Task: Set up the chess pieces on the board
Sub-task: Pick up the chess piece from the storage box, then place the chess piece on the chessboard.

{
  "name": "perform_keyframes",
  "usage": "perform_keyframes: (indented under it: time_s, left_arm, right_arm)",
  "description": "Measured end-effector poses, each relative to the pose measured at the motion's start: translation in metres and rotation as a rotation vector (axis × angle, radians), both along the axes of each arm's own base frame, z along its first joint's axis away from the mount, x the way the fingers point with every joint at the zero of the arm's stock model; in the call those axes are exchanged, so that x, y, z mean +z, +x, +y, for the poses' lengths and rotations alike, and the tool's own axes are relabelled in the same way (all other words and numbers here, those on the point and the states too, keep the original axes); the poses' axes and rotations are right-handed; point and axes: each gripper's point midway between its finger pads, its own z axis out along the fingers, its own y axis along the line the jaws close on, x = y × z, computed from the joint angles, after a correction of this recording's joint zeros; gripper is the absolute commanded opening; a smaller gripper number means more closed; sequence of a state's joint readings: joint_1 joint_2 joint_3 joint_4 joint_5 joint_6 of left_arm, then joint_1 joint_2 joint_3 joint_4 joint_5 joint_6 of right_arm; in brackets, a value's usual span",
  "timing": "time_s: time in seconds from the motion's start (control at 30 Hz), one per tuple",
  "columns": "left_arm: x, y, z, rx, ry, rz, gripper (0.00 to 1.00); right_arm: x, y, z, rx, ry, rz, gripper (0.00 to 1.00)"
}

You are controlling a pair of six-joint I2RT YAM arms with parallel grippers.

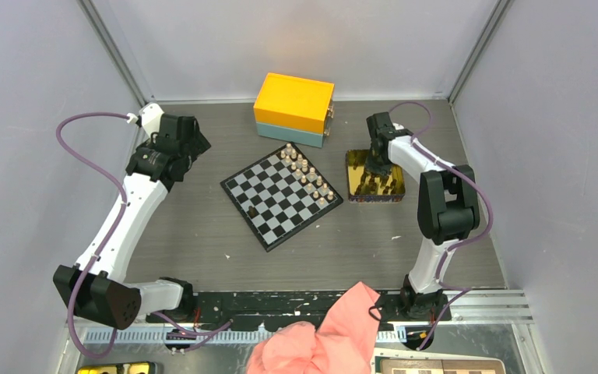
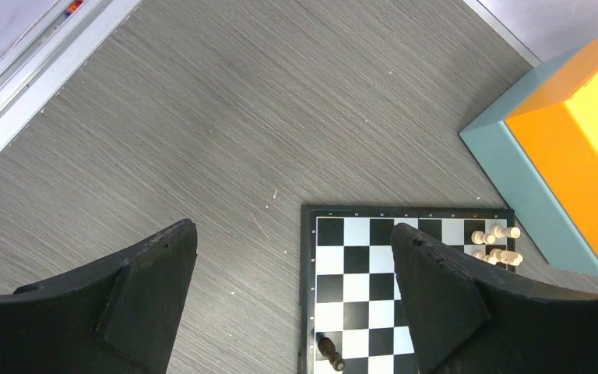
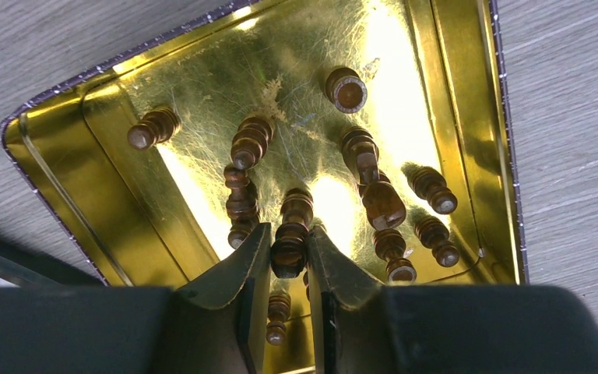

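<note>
Right gripper [image 3: 289, 231]: pinched on dark piece [image 3: 296, 209], inside gold tin [image 3: 62, 167], right of board [image 1: 282, 195]
Left gripper [image 2: 293, 228]: wide open, empty, left of board

Fig. 1. Checkered board [image 1: 282, 196] flat, set diagonally; light pieces [image 1: 305, 173] upright along its far-right edge; lone dark piece [image 1: 252, 211] opposite. Other dark pieces [image 3: 381, 204] lie in gold tin [image 3: 62, 179]; held piece [image 3: 289, 251] pinched by my right gripper [image 3: 288, 234].

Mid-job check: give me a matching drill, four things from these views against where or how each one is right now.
Things:
1. light tan pieces
2. gold tin
3. left gripper
4. right gripper

States:
A. shut on a dark piece
B. open, holding nothing
C. in rows along one edge of the board
D. holds loose dark pieces

Pairs: 1-C, 2-D, 3-B, 4-A.
</note>
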State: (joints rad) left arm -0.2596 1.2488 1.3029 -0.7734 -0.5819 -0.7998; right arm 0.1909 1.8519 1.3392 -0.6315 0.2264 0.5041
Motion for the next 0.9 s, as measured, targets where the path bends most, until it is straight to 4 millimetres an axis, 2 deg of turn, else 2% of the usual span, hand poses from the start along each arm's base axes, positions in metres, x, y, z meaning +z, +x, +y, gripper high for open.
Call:
perform_keyframes:
  time_s: [0.4, 0.57, 0.67, 0.77, 0.9]
  left_arm:
    - [-0.003, -0.003, 0.001, 0.001, 0.001, 0.005, 0.95]
    - [-0.001, -0.005, 0.002, 0.001, -0.002, -0.003, 0.95]
    - [0.000, -0.007, 0.002, 0.002, -0.004, -0.008, 0.95]
    - [-0.001, -0.009, 0.003, 0.003, -0.005, -0.008, 0.95]
    - [-0.004, -0.014, 0.006, 0.008, -0.007, -0.005, 0.95]
  right_arm:
    - [0.035, 0.014, 0.004, 0.003, 0.031, -0.124, 0.01]
    - [0.043, 0.011, 0.016, 0.037, 0.038, -0.126, 0.01]
    - [0.054, 0.011, 0.039, 0.095, 0.042, -0.140, 0.00]
    - [0.068, 0.007, 0.077, 0.184, 0.052, -0.161, 0.01]
    - [0.085, -0.009, 0.133, 0.319, 0.059, -0.182, 0.00]
